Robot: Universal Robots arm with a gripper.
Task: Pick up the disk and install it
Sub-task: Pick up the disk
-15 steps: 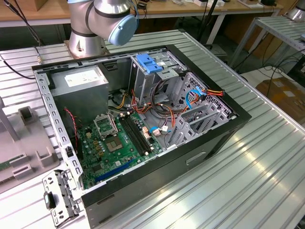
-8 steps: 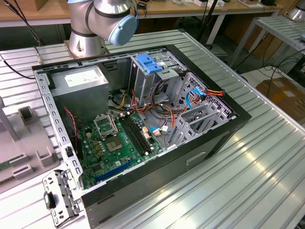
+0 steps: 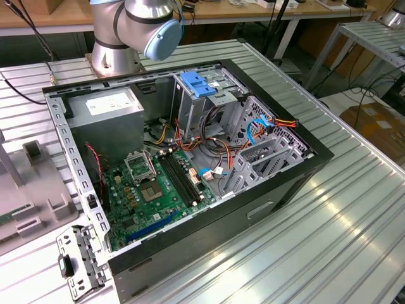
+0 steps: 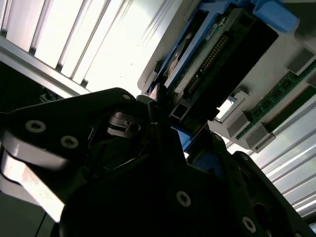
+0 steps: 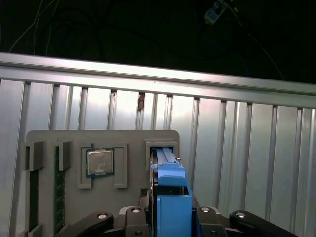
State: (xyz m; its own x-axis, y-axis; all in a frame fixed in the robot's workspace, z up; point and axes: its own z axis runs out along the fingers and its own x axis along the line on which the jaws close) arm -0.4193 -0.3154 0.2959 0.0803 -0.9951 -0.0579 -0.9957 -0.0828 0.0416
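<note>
The disk (image 5: 169,174) stands on edge in a slot of the grey tray (image 5: 128,139), near the CPU (image 5: 100,162) and the RAM sticks (image 5: 59,193) that lie in their own pockets of that tray. The hand (image 5: 170,224) sits over the disk's upper edge, straddling its blue carrier (image 5: 173,200). It is clamped on the disk, not merely set around it. In the second wrist view the disk's dark connector side (image 4: 205,61) faces the camera, close against the black body of the hand.

The step in hand looks like the pick-up, with the disk not yet out of its slot. To do it well, the grip should bear on the blue carrier and the metal edges, not on the bare board. It should sit square and centred, so the disk neither swings nor twists. The pull should run straight along the slot, since any tilt may bind the carrier against the tray walls or drag the tray off the bench (image 3: 345,231).

In the exterior view the open case (image 3: 269,206) lies on the bench with its drive cage (image 3: 190,113) on the far side.

As for writing, the white sticker (image 3: 107,103) on the power supply (image 3: 117,130) carries print too small to read. The CPU lid shows no legible mark.
</note>
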